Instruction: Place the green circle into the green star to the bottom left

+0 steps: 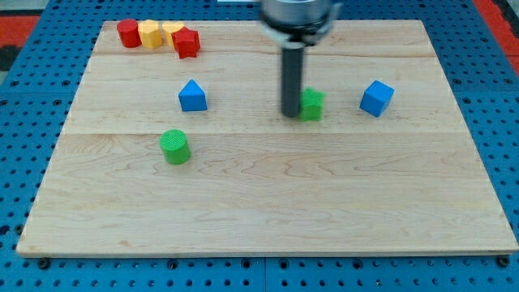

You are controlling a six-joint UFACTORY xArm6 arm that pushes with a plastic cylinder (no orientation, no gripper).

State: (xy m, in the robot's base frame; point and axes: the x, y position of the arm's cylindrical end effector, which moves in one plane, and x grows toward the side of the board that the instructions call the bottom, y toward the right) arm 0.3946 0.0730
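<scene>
The bench (268,211) is a pale wooden board filling most of the view, set on a blue perforated surface (24,122); the rod (292,77) comes down from the view's top centre, a straight dark shaft below a grey housing, and my tip (291,114) rests on the board just at the left side of the green star (311,105), touching it or very nearly so; there is no gripper on this arm, only the bare rod, so it has hold of nothing.

The blue cube (377,98) stands to the view's right of the star, apart from it; the blue triangular block (192,96) stands well to the view's left of the tip, at about the same height in the view; the green circle (174,147), a short upright cylinder, sits below and slightly left of the blue triangular block, well apart from the green star and from my tip.

At the view's top left 4 small blocks cluster in a row: a red one (128,33), a yellow one (150,34), a second yellow one (171,31) partly hidden, and a red one (187,42) at the right end; their exact shapes cannot be made out.
</scene>
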